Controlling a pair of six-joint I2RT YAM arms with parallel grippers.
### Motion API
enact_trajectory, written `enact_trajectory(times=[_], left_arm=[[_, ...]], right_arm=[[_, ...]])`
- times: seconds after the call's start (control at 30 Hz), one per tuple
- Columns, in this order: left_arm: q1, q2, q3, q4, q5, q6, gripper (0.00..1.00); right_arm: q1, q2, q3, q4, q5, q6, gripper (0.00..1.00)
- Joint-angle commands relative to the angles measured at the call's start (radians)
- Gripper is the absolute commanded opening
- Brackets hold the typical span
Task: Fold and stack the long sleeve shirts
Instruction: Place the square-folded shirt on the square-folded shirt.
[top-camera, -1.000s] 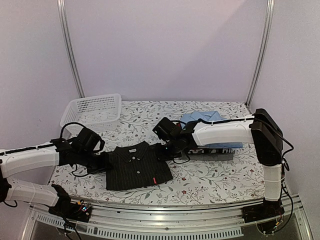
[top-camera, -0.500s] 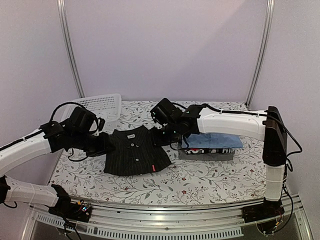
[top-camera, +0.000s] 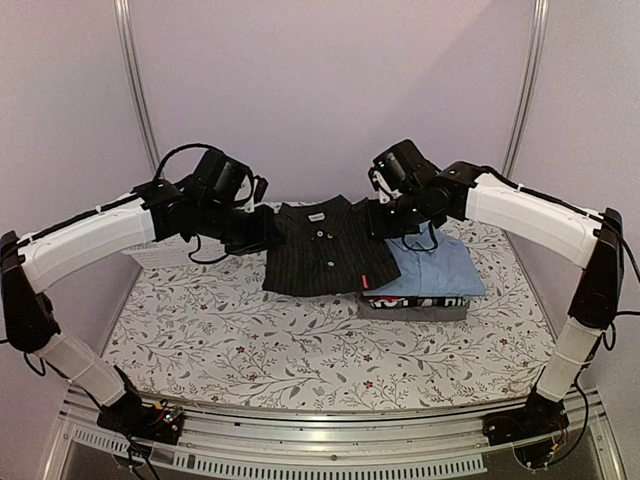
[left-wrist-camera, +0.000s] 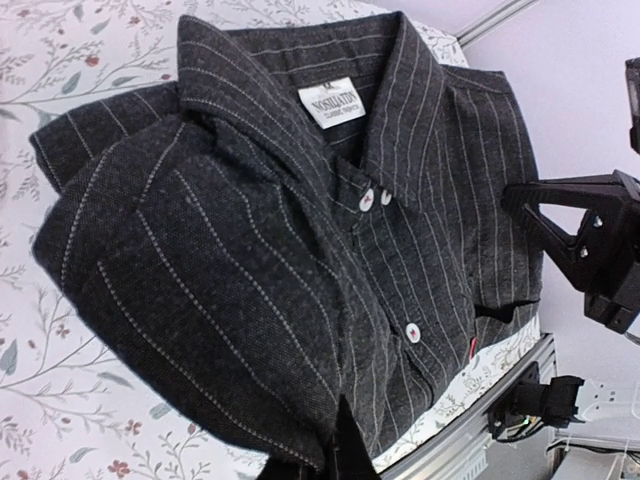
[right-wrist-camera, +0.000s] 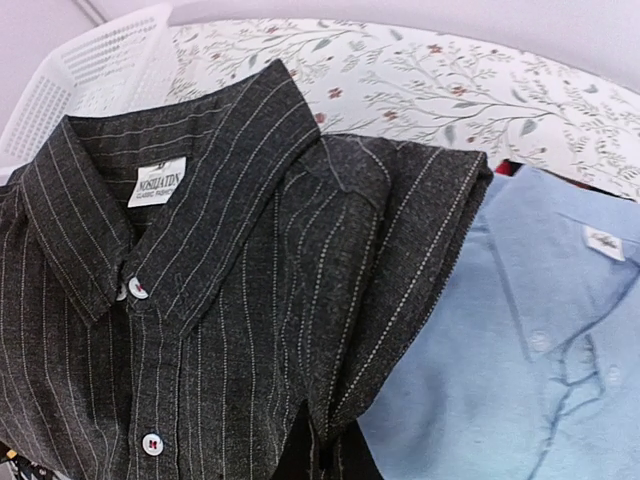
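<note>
Yep, L fingers (left-wrist-camera: 350, 462), R fingers (right-wrist-camera: 298, 456) pinched on black shirt (top-camera: 318, 258).

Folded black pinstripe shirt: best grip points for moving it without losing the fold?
Take the black pinstripe shirt by its two folded side edges near the shoulders, one pincer from each side, where the left pincer and right pincer pinch it. Those edges stack several layers, so the fold should hold and the front hang flat.
</note>
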Motion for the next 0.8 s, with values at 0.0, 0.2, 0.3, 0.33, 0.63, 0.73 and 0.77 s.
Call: enact_trajectory(times=[0.0,0.2,0.3,0.33,0.63,0.73,0.77], left_arm=[[-0.039,0.139,0.156,0.072,0.008,0.039,0.00],[-0.068,0.367,0.381,0.108,0.036,0.048,0.00],[-0.081,0.485,0.511,0.111,0.061,0.042,0.00],[-0.086,0.516,0.543,0.112,0.065,0.038,0.00],[-0.124,0.719,0.736,0.119,0.125,0.007,0.00],[-0.137,0.761,0.767,0.120,0.137,-0.004,0.00],[-0.140,0.768,0.769,0.121,0.134,-0.007,0.00]], right_arm=[[-0.114,-0.123,-0.070,-0.025,0.049,-0.054,0.00],[-0.250,-0.220,-0.151,-0.044,0.091,-0.097,0.00],[-0.311,-0.248,-0.183,-0.053,0.100,-0.117,0.00],[-0.331,-0.252,-0.193,-0.056,0.106,-0.122,0.00],[-0.486,-0.318,-0.317,-0.047,0.091,-0.164,0.00],[-0.526,-0.330,-0.341,-0.034,0.066,-0.182,0.00],[-0.531,-0.330,-0.346,-0.033,0.063,-0.186,0.00]])
